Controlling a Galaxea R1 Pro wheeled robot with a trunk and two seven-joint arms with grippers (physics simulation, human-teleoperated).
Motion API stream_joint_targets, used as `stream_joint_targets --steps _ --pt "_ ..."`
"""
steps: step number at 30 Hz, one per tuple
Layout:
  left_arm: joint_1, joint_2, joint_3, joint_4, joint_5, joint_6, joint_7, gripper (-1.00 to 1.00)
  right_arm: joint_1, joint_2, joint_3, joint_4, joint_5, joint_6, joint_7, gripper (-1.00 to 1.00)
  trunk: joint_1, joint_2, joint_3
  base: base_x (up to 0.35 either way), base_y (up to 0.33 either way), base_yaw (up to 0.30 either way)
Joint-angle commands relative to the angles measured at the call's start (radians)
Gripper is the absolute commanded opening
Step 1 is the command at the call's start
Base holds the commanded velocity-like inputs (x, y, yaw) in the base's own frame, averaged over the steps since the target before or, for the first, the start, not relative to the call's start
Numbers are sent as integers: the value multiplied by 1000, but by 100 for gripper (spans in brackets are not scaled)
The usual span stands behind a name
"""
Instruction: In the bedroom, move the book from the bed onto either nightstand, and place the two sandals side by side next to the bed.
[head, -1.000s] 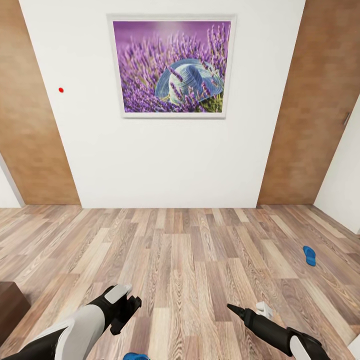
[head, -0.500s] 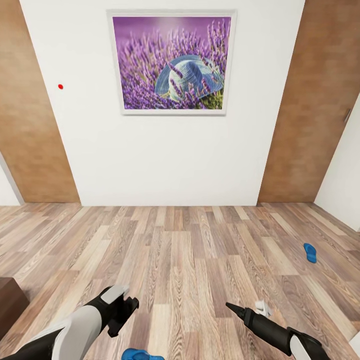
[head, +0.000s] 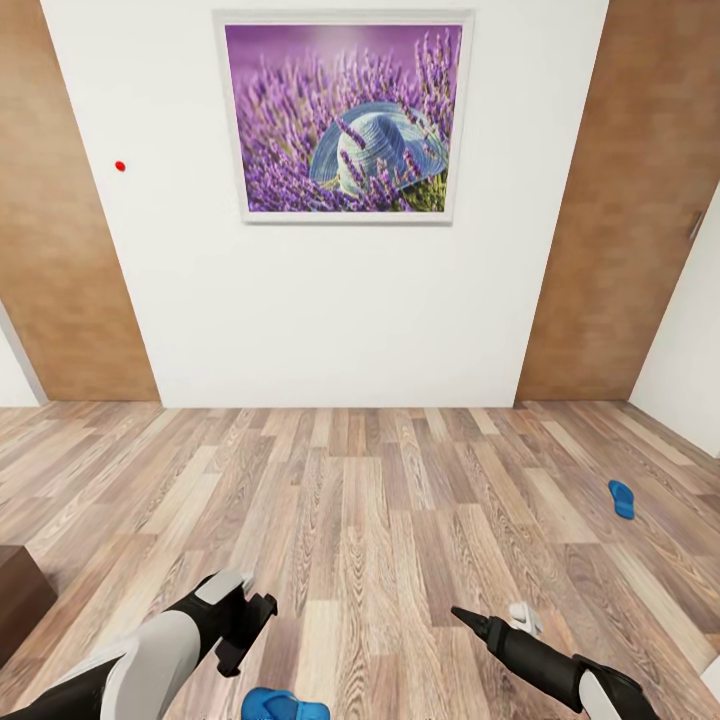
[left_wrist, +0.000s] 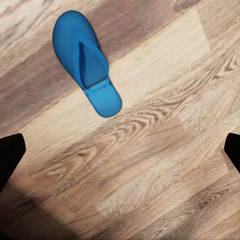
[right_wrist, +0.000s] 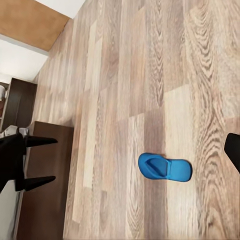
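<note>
Two bright blue sandals lie far apart on the wood-plank floor. One sandal (head: 283, 705) is at the picture's bottom edge, just below my left gripper (head: 240, 625). The left wrist view has this sandal (left_wrist: 87, 62) lying flat, strap up, ahead of my left gripper (left_wrist: 120, 150), whose fingers stand wide apart and empty. The other sandal (head: 621, 498) lies far right near the door. My right gripper (head: 478, 622) hovers open over bare floor, and its wrist view takes in the near sandal (right_wrist: 165, 167). The book is out of view.
A white wall with a lavender painting (head: 345, 115) faces me, with brown wooden doors (head: 630, 200) on both sides. A dark-brown wooden furniture corner (head: 15, 600) juts in at the left; it reads as a long dark piece (right_wrist: 47, 170) in the right wrist view.
The whole picture has shifted slightly upward, so the camera moved. More of the near sandal now shows at the bottom edge. Both arms hold nearly the same pose.
</note>
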Motion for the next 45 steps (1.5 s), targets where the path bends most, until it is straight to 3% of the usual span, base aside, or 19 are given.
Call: stream_joint_targets --steps 1,35,45 --pt "0 0 2 -4 4 5 8 100 -1 0 -1 0 -6 8 1 100 4 -8 -4 0 0 0" --pt "-1 11 7 -42 11 -3 18 100 -1 0 4 2 -5 10 -3 100 134 -246 -111 0 0 0" --pt "-1 12 16 -44 12 -4 19 100 -1 -1 1 2 -12 15 6 100 139 -248 -149 0 0 0"
